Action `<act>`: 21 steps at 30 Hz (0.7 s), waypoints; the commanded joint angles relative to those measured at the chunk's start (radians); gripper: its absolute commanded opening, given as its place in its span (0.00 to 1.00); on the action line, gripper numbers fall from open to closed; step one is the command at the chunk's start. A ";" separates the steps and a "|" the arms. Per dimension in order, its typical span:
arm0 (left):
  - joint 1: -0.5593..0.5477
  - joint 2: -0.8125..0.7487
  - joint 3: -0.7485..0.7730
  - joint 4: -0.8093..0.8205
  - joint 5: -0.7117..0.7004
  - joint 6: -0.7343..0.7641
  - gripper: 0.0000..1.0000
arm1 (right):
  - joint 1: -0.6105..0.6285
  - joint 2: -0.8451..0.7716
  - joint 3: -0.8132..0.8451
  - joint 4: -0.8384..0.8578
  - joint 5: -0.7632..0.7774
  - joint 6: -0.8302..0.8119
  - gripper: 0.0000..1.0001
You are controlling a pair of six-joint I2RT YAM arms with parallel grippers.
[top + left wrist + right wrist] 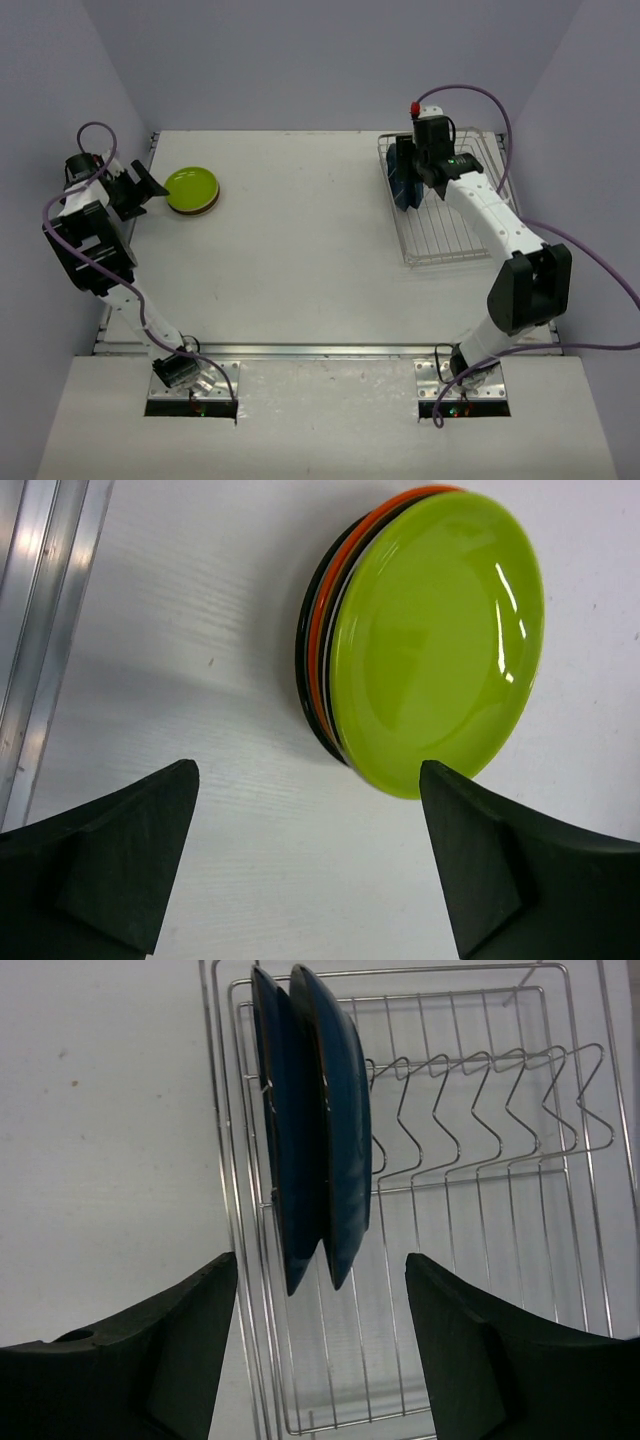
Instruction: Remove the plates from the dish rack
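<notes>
Six round plates in all. Two dark blue plates (282,1140) (342,1130), glossy, stand on edge side by side at one end of one silver wire dish rack (455,235) with zigzag divider prongs. The right pincer (320,1260) hovers over them, its black fingers apart, one on each side of the pair, gripping nothing. Four more lie stacked flat on the white bench (200,630): a shiny lime green plate (440,640) on top, a black plate under it, then an orange-red one, a black plate (303,660) at the bottom. The stack sits just ahead of the left pincer (308,770), fingers spread wide and empty.
</notes>
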 commanded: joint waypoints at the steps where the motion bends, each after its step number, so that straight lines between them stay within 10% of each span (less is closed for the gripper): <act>1: -0.015 -0.181 -0.075 0.069 -0.085 0.063 0.97 | -0.002 0.017 0.036 0.034 0.142 -0.064 0.65; 21: -0.249 -0.633 -0.301 0.168 -0.203 0.143 1.00 | -0.001 0.218 0.122 0.183 0.256 -0.232 0.54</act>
